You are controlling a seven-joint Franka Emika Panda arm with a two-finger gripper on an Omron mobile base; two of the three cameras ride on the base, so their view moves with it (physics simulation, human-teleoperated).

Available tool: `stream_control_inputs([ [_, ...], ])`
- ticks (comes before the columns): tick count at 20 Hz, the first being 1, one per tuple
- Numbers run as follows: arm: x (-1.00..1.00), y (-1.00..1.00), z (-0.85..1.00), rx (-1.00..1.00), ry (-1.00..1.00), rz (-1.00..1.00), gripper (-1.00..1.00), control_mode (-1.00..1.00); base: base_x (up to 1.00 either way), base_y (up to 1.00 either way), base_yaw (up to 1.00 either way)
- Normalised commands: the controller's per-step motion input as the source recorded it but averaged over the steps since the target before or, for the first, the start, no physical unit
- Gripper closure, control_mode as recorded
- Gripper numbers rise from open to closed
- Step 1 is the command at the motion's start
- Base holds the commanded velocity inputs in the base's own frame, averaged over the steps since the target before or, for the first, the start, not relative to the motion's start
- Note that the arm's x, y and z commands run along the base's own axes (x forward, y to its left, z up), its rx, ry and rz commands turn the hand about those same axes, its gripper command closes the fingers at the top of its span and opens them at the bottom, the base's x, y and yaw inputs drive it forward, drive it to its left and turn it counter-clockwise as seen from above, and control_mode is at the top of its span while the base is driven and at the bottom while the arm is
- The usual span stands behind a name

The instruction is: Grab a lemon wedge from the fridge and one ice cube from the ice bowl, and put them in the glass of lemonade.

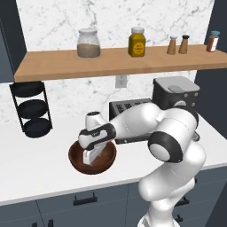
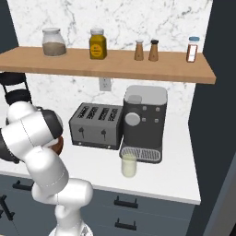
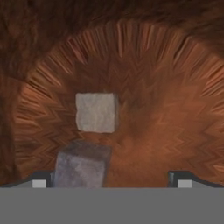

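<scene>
A: Arm's down in the ice bowl (image 1: 76, 162) now, so this looks like the ice-cube step. Gripper (image 3: 111, 181) sits low inside, jaws spread wide, an ice cube btwn them.

B: Where's the cube rel. to the hand?

A: Two in the hand view. One ice cube (image 3: 96, 112) lies on the bowl floor ahead of the tips, a bit left of center. The darker cube (image 3: 82, 165) is nearer, right up by the left finger (image 3: 40, 180), btwn the tips.

B: Next move?

A: My guess: shift left to center one cube, drop a touch, then close. Risk is nudging the near one away.

B: And the glass?

A: Glass of lemonade (image 2: 129, 165) stands on the counter (image 2: 175, 175) in front of the coffee machine (image 2: 144, 120), well apart from the bowl.
</scene>
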Motion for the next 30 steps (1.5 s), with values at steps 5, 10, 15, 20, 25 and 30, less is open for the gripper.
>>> stream_control_inputs([
  [5,0.00,0.12,0.00,0.00,0.00,0.00,-1.00,-1.00,0.00,0.00,0.00],
  [10,0.00,0.01,-0.16,0.00,0.00,0.00,-1.00,-1.00,0.00,0.00,0.00],
  [15,-0.05,-0.04,-0.06,0.00,0.00,0.00,-1.00,-1.00,0.00,0.00,0.00],
  [20,-0.05,-0.02,-0.01,0.00,0.00,0.00,-1.00,-1.00,0.00,0.00,0.00],
  [25,0.00,0.01,-0.08,0.00,0.00,0.00,-1.00,-1.00,0.00,0.00,0.00],
  [30,0.00,0.00,-0.10,0.00,0.00,0.00,1.00,-1.00,0.00,0.00,0.00],
])
